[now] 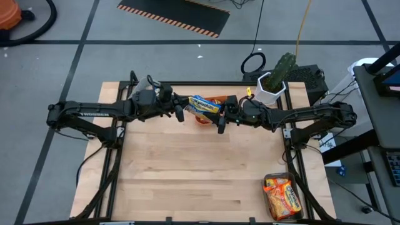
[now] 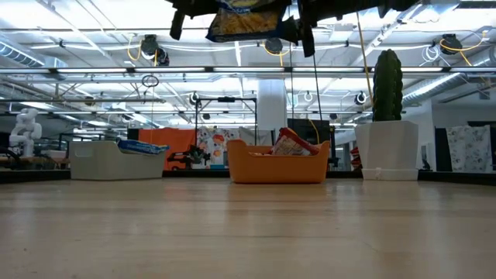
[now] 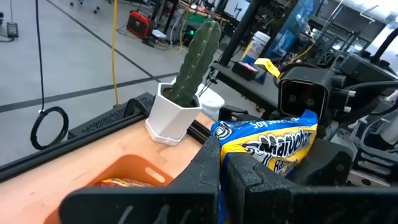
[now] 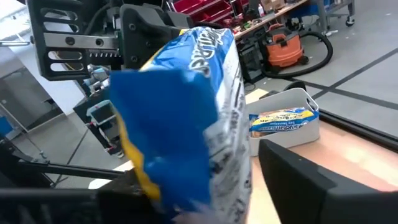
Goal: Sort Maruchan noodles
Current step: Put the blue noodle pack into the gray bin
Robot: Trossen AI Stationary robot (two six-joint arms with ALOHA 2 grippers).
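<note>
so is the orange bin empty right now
No, the orange bin already holds a red noodle packet sticking up above its rim in the low view.

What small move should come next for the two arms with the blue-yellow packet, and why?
Probably the right gripper should finish closing on the blue-yellow Maruchan packet before the left gripper lets go. The packet hangs high between both grippers, above the orange bin, and the left fingers are shut on it.
</note>
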